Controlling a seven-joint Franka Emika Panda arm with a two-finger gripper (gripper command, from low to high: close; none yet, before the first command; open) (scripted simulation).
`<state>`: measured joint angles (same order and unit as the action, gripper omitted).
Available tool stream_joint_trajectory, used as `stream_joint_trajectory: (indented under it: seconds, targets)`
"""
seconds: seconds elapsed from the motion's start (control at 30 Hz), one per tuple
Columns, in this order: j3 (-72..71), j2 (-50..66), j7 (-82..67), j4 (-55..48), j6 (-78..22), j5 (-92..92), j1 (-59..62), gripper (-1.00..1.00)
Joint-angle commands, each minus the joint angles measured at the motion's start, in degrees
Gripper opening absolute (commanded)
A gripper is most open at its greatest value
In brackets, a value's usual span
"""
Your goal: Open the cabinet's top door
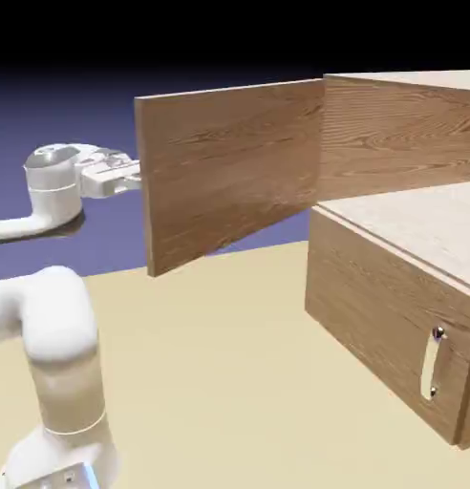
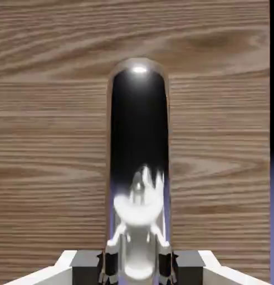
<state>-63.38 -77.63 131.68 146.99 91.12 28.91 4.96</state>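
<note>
Swinging well out from the cabinet, the top door stands wide open in the exterior view, hinged along its right edge where it meets the cabinet's upper body and angled out toward the left of the picture. Its wood-grain back face is turned to the camera, and its free edge ends just beside the arm's hand. Beneath it, the lower panel sits closed and flush with the cabinet front, with its short silver handle upright near the right side.

The hand view is filled by the door's wood grain, with the door's long silver handle running straight up the middle as a dark, shiny bar that mirrors the hand. The gripper is pinched onto this handle: its two grey fingertips press against the bar from either side at the bottom edge of the picture, with no gap showing between pads and metal.

In the exterior view the gripper reaches level from the left and disappears behind the door's free edge, so the contact itself is hidden there. The white arm rises from the lower left corner over the pale tan table, before a blue-violet backdrop.
</note>
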Motion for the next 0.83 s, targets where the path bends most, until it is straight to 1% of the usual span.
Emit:
stream_joint_trajectory:
  seconds: [0.0, 0.37, 0.8]
  targets:
    - [-1.24, 0.35, -0.13, -2.06, -1.90, -0.85, 1.39, -1.00]
    - [-10.91, 1.45, -2.49, -24.89, -19.83, -6.94, 17.91, -1.00]
    - [-16.87, -0.17, -7.20, -51.88, -38.09, -9.37, 37.47, -1.00]
